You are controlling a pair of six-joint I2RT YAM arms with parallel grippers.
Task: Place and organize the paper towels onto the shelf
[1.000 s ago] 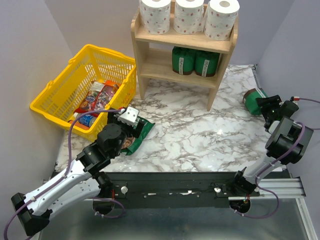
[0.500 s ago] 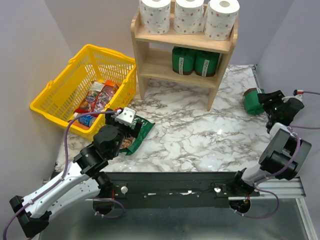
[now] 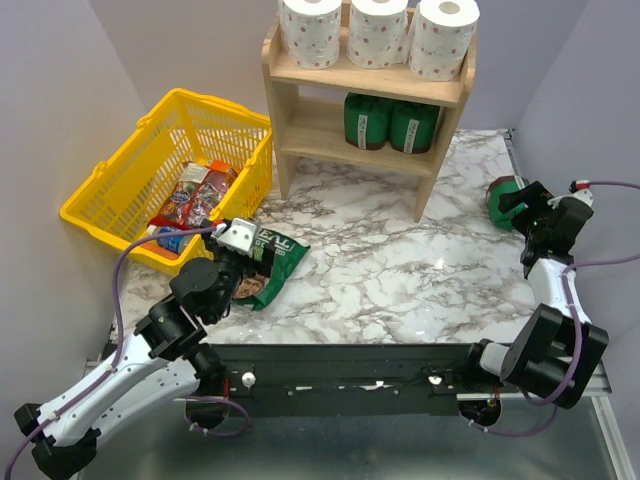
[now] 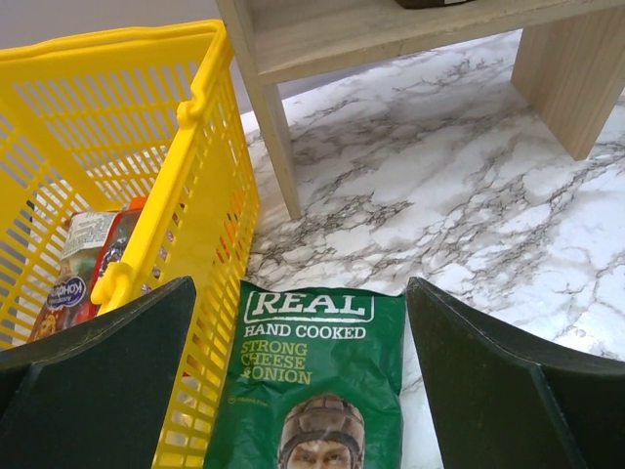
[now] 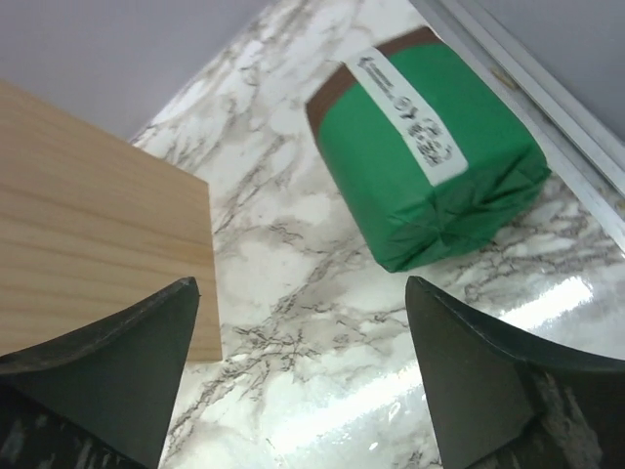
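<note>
Three paper towels (image 3: 310, 30) (image 3: 378, 30) (image 3: 442, 38) stand upright side by side on the top tier of the wooden shelf (image 3: 300, 72). In the top view my left gripper (image 3: 256, 262) hovers open over a green crisp bag (image 3: 283, 252). The left wrist view shows my left gripper (image 4: 300, 293) with nothing between its fingers. My right gripper (image 3: 520, 207) is open at the table's right edge, next to a green wrapped package (image 3: 500, 198). In its wrist view the right gripper (image 5: 301, 288) holds nothing and the package (image 5: 430, 156) lies just beyond it.
A yellow basket (image 3: 120, 180) with snack packs sits left of the shelf, its wall (image 4: 210, 166) close to my left finger. Two green packages (image 3: 390, 122) stand on the lower tier. A shelf leg (image 4: 278, 147) and side panel (image 5: 88, 215) are near each gripper.
My right gripper's jaws have opened wide and that arm has swung up and toward the near side; the green package stays on the marble. My left arm has drawn back slightly toward the near left.
</note>
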